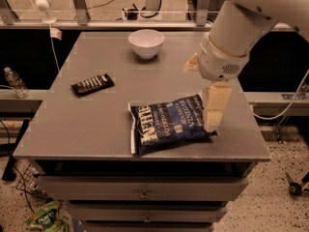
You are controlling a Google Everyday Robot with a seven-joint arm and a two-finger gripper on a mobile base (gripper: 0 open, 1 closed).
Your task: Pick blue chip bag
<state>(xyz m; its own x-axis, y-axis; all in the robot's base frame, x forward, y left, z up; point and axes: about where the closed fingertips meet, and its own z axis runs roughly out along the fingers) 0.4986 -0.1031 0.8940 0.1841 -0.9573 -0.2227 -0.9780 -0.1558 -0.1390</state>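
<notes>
The blue chip bag (166, 123) lies flat on the grey table (87, 129) near the front edge, right of centre, its white lettering facing up. My gripper (213, 115) hangs from the white arm at the right and points down over the bag's right end. Both cream fingers show; one, seen side-on, covers the bag's right edge. Nothing is held.
A white bowl (146, 43) stands at the back of the table. A small black bar wrapper (92, 84) lies at the left. A water bottle (15, 81) stands on a ledge to the left. A green snack bag (44, 217) lies on the floor. Drawers sit below the tabletop.
</notes>
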